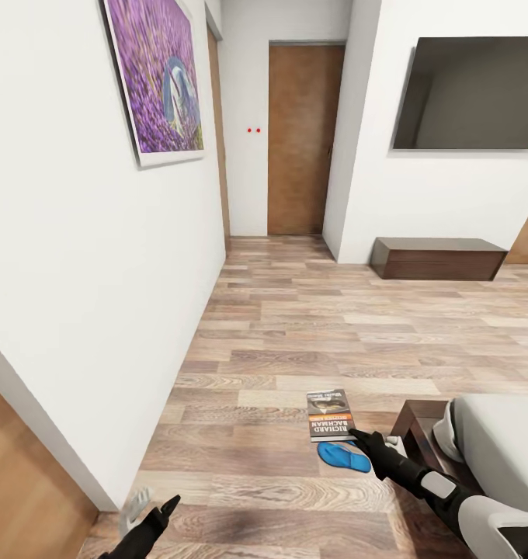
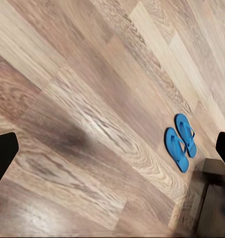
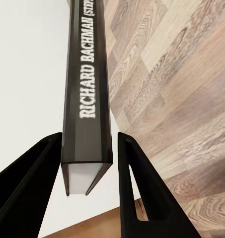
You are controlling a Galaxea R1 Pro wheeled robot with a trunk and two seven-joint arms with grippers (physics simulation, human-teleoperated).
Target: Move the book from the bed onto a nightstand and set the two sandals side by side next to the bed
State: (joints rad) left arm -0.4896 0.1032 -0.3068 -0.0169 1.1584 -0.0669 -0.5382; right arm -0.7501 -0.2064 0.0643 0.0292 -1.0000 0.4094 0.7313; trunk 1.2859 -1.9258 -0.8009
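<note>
Book [image 3: 87, 94] clamped edge-on in right end effector [image 3: 87, 163], held out over the floor [image 1: 310, 326] beside the bed [image 1: 505, 435], off the mattress, not yet on a nightstand. Sandals [image 2: 180, 142] paired by the bed frame, apparently done. Left end effector [image 2: 112, 148] spread wide, empty.

**Wood-plank floor and the things resting on it**

Light brown plank floor [image 1: 295, 326] runs from the lower edge of the head view to the door at upper centre. Two blue sandals [image 2: 181, 142] lie flat on it, side by side and parallel, right of centre in the left wrist view; the head view shows one sandal [image 1: 344, 456] at lower centre. The dark block [image 2: 211, 198] beside them is possibly the bed's [image 1: 501, 442] frame corner. A low dark-brown cabinet [image 1: 437, 258] stands against the right wall.
</note>
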